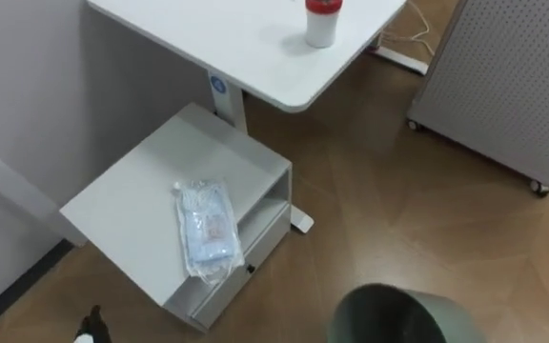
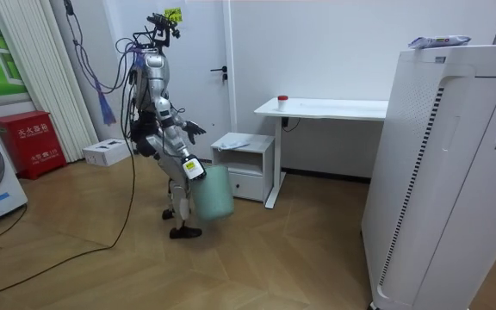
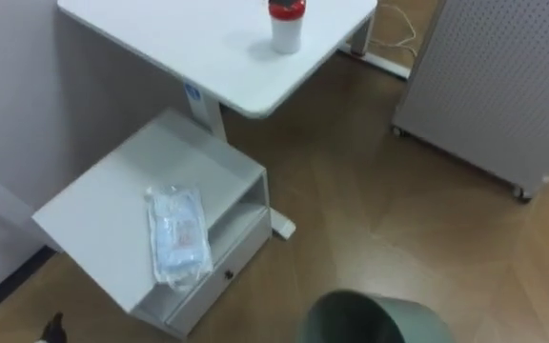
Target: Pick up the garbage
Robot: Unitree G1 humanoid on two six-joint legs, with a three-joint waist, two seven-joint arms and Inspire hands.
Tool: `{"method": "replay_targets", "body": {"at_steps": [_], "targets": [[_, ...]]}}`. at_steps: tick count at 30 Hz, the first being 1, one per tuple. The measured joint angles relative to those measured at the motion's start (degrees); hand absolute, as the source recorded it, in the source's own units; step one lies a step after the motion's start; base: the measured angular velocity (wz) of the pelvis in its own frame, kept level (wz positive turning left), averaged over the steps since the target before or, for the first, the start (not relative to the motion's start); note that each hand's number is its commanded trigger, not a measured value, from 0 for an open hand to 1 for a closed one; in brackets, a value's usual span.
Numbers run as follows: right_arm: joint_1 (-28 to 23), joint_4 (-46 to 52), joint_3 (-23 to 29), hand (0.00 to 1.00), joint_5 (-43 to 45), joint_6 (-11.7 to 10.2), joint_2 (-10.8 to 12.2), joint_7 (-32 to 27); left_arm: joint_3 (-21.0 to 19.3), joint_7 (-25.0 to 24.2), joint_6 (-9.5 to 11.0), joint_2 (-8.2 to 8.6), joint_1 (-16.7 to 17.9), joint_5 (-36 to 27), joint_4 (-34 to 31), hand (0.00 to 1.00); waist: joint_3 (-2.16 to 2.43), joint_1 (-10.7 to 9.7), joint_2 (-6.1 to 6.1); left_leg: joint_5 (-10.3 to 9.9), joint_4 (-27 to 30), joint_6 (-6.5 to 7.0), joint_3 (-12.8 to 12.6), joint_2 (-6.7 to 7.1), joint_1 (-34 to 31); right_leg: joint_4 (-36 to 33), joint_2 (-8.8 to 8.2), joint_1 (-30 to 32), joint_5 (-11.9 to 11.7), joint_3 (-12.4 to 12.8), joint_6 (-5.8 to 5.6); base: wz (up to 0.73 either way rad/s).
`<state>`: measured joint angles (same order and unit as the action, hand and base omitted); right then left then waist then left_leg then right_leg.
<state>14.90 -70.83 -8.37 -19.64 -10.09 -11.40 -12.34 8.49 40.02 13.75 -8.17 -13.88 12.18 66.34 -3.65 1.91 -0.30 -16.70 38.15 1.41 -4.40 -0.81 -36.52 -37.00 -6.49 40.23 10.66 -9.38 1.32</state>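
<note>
The tall white slatted floor unit (image 2: 437, 172) takes up the room view's right side, and in the eye views a grey perforated panel on castors (image 1: 503, 76) stands on the brown wood-plank floor (image 1: 427, 219). Next in size is the white rectangular desk (image 1: 236, 38) against the wall. Beside its leg stands the low white cabinet (image 1: 132, 210), with 1 open shelf slot on its front. The robot stands upright just in front of this cabinet, facing it. Its right hand (image 2: 194, 167) is at the rim of the round grey-green plastic waste bin (image 1: 389, 319), which hangs at its side clear of the floor. How that hand closes on the rim is too small to tell. The garbage, 1 clear plastic packet with pale blue and white contents (image 1: 206, 232), lies flat on the cabinet's top near the front edge, apart from both hands. A small white bottle with a red cap (image 1: 321, 21) stands upright on the desk near its outer edge. The left hand (image 2: 193, 130) is raised toward the cabinet, its fingers loosely spread and holding nothing.
</note>
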Motion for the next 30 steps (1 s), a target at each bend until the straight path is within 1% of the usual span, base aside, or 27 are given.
{"method": "replay_targets", "body": {"at_steps": [1,3,5,7,11,12,15,18,21,24,26,27,28,30], "targets": [[0.27,0.16,-1.34,1.00,-1.50,-0.13,0.00,0.01,0.74,1.49,0.02,-0.04,-1.24,1.06,-0.01,0.00,-0.04,0.00,-0.03,0.31,0.47,-0.05,-0.14,-0.10,-1.33,-0.28,-0.01,1.23,-0.41,-0.04,0.18,0.03],[0.30,1.68,-1.86,1.00,-3.56,-0.40,0.05,0.01,1.26,3.66,0.59,-0.05,-2.34,2.27,-0.10,0.00,-0.04,0.06,-0.03,0.58,1.13,-0.11,-0.20,-0.04,-2.89,-0.91,-0.12,2.82,-0.75,0.01,0.49,0.00],[1.01,2.20,-2.35,1.00,-5.29,-0.58,-0.09,-0.44,2.07,5.73,0.68,-0.11,-3.11,2.46,-0.04,0.00,-0.08,-0.41,-0.13,0.83,1.51,-0.06,-0.21,0.41,-3.95,-1.71,-0.34,4.03,-0.86,0.09,0.81,0.03],[1.48,2.32,-3.97,1.00,-5.58,-0.73,-0.55,0.07,3.86,7.36,0.88,-0.08,-4.05,2.71,0.07,0.00,-0.13,-1.05,-0.11,1.04,1.61,-0.25,-0.15,0.39,-5.00,-1.88,-0.32,5.04,-1.12,0.03,1.31,0.05],[2.06,4.15,-6.05,1.00,-6.04,-0.80,-0.47,0.55,4.84,8.95,0.94,-0.15,-5.67,3.68,0.23,0.00,-0.16,-1.64,-0.07,1.21,1.71,-0.20,-0.26,0.06,-6.24,-1.88,-0.19,6.30,-1.30,0.03,1.63,-0.02],[2.14,4.76,-6.38,1.00,-6.35,-0.83,-0.45,0.55,5.72,9.36,0.99,-0.16,-6.34,3.67,0.22,0.00,-0.16,-1.64,-0.06,1.27,1.72,-0.11,-0.34,-0.05,-6.61,-1.90,-0.15,6.71,-1.35,0.05,1.72,0.00],[2.51,5.44,-6.85,1.00,-6.56,-0.83,-0.50,0.61,6.61,9.45,1.22,-0.17,-7.84,3.68,0.22,0.00,-0.28,-1.84,-0.09,1.26,1.80,-0.13,-0.42,-0.33,-7.41,-1.96,-0.06,7.50,-1.30,0.03,1.88,0.00],[3.30,6.63,-8.19,1.00,-6.57,-0.60,-0.65,0.52,7.56,10.13,1.23,-0.53,-9.28,3.75,0.21,0.00,-0.37,-2.14,-0.19,1.21,2.08,-0.20,-0.24,-0.48,-8.88,-2.05,-0.01,8.77,-1.19,-0.15,2.05,0.00],[5.07,6.69,-10.06,1.00,-6.56,-0.43,-0.77,0.43,9.07,11.94,1.26,-0.69,-10.61,3.69,0.23,0.00,-0.53,-2.86,-0.32,0.79,3.32,-0.22,-0.14,-0.75,-10.82,-2.95,0.21,10.50,-0.94,-0.15,2.20,0.00],[6.41,6.65,-12.75,1.00,-6.73,-0.36,-0.68,0.44,10.89,12.35,1.33,-1.12,-11.55,3.89,0.23,0.00,-0.78,-3.27,-0.59,0.64,3.60,-0.23,-0.09,-0.83,-11.34,-3.55,0.37,11.06,-0.84,-0.11,2.26,0.00],[6.51,6.71,-12.90,1.00,-6.76,-0.34,-0.28,0.44,10.90,12.98,1.41,-1.13,-12.11,4.84,0.23,0.00,-0.88,-3.22,-0.45,0.20,4.38,-0.42,0.39,-0.95,-11.69,-3.70,0.55,11.06,-0.61,-0.14,2.24,0.00],[6.70,6.77,-12.90,1.00,-6.77,-0.34,-0.03,0.51,10.89,13.60,1.57,-1.21,-12.75,5.04,0.23,0.00,-1.19,-3.25,-0.49,-0.06,4.88,-0.46,0.54,-1.03,-11.94,-3.85,0.57,11.17,-0.47,-0.26,2.30,0.00],[6.83,7.06,-12.88,1.00,-6.77,-0.26,0.02,0.59,10.84,13.95,1.58,-1.26,-13.31,5.61,0.23,0.00,-1.33,-3.30,-0.46,-0.19,5.31,-0.39,0.54,-1.08,-12.35,-4.04,0.54,11.48,-0.28,-0.29,2.26,0.00],[7.13,8.03,-12.86,1.00,-6.88,0.13,0.01,0.71,10.84,14.94,1.64,-1.45,-14.07,6.82,0.20,0.00,-1.37,-3.36,-0.44,-0.23,5.65,-0.38,0.51,-1.20,-13.26,-4.44,0.51,12.27,-0.28,-0.34,2.25,0.04]]}}
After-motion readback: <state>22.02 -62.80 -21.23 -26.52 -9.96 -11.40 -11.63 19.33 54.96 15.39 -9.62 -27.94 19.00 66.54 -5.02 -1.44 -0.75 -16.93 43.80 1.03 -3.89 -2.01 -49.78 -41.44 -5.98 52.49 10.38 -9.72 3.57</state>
